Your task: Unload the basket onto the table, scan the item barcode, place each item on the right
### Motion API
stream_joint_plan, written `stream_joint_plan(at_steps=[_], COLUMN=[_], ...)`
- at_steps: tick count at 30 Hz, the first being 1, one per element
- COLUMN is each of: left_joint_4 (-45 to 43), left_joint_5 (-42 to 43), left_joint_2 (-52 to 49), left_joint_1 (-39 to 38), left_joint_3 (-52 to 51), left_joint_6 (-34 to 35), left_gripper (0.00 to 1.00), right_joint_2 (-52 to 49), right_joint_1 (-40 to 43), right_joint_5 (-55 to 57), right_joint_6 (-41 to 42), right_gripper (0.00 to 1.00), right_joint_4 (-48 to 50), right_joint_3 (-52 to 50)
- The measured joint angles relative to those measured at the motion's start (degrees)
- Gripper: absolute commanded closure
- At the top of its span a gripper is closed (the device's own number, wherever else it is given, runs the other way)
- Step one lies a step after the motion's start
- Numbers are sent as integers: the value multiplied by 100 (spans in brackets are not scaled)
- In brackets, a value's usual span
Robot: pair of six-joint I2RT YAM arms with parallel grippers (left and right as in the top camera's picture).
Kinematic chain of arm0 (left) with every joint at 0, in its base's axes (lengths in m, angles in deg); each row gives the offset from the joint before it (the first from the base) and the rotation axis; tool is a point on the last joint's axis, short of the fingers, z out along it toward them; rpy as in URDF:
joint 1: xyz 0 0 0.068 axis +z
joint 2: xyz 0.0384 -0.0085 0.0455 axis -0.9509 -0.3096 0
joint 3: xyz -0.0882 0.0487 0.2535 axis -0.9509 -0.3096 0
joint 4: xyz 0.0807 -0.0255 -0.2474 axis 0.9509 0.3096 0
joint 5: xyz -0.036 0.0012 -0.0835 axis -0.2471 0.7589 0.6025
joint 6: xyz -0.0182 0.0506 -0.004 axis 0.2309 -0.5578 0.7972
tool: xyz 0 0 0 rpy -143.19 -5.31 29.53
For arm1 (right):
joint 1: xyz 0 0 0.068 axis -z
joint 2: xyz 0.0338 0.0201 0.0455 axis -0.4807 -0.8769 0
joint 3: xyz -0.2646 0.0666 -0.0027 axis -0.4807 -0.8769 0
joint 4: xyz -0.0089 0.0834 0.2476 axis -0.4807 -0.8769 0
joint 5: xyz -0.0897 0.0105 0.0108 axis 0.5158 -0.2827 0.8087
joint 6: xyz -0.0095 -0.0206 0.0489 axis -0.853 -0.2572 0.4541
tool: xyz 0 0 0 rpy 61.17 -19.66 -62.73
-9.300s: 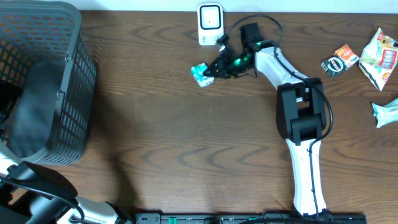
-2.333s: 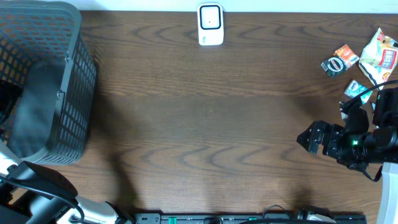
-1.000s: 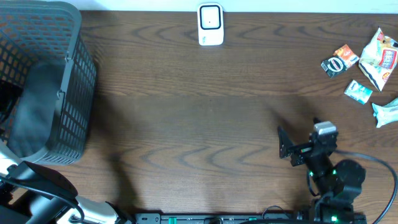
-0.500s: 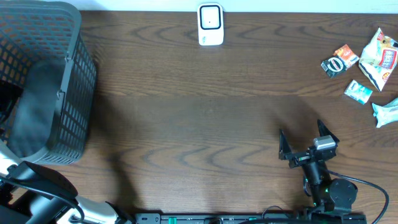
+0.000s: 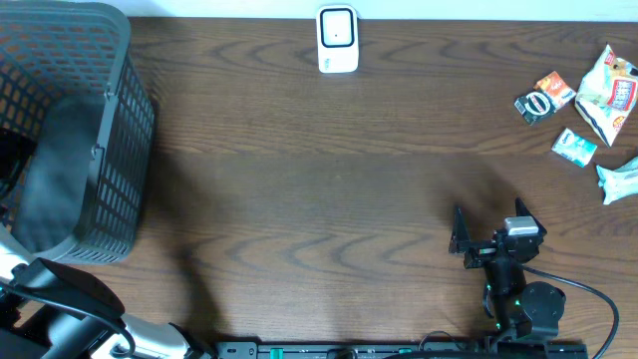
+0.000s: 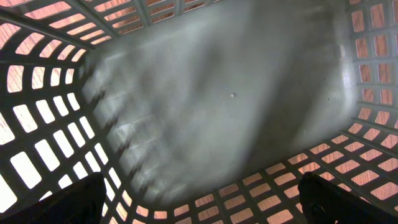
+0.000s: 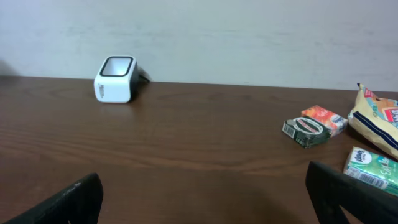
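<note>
Retreat of the right gripper (image 5: 488, 224) is the change: it has come home, jaws spread and empty. The teal packet (image 5: 575, 147) now lies among the snacks (image 5: 608, 92) at the right, well apart from the scanner (image 5: 337, 40), so we judge its scan done. The left gripper (image 6: 199, 208) hangs spread inside the basket (image 6: 37, 155).

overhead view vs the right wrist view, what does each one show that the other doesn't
Only overhead: the dark mesh basket at the left end of the wooden table. Only the right wrist: more than a strip of the pale wall behind the table. Both: the white scanner at the far edge, the orange packet and the green packet on the right, the table itself, and the right hand, open and empty.
</note>
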Motion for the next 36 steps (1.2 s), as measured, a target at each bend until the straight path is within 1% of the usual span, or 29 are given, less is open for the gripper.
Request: stream_joint_plan(at_steps=[5,15,36], left_joint_4=[0,-2,0], left_joint_5=[0,0,0], left_joint_2=[0,0,0], left_joint_1=[0,0,0], left_joint_3=[0,0,0], left_joint_6=[0,0,0], left_gripper=[2,2,2], right_joint_2=[0,0,0], right_joint_1=[-20,-385,-396], right_joint_5=[83,212,251], right_joint_6=[109,177,352], right_gripper=[1,1,1], right_joint_4=[-4,-20,-24], right_joint_3=[0,0,0])
